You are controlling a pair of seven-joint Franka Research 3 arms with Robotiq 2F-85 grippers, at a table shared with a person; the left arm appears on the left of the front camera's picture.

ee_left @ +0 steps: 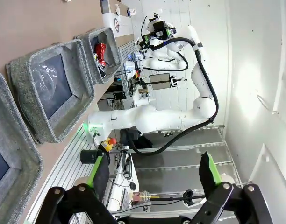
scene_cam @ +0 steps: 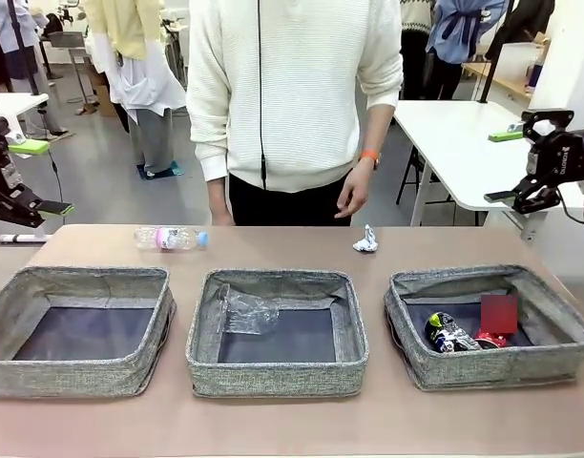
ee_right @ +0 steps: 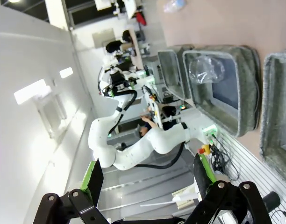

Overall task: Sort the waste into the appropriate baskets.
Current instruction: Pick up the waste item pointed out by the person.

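Note:
Three grey baskets stand in a row: the left basket (scene_cam: 77,380) holds nothing, the middle one (scene_cam: 273,374) holds crumpled clear plastic (scene_cam: 246,310), and the right one (scene_cam: 492,367) holds a dark printed can (scene_cam: 448,332) and a red can (scene_cam: 490,337). A clear bottle (scene_cam: 170,238) with a pink label and a white paper wad (scene_cam: 365,242) lie on the table behind them. My left gripper (scene_cam: 42,177) hangs open off the table's left end. At the right end my right gripper (scene_cam: 503,166) is raised and open. Both wrist views show empty jaws, left (ee_left: 154,172) and right (ee_right: 148,176).
A person in a white sweater stands at the far edge, one hand (scene_cam: 353,196) hanging above the paper wad. A white table's foot rests on the floor beyond the table's far left. A white table (scene_cam: 464,134) stands behind on the right.

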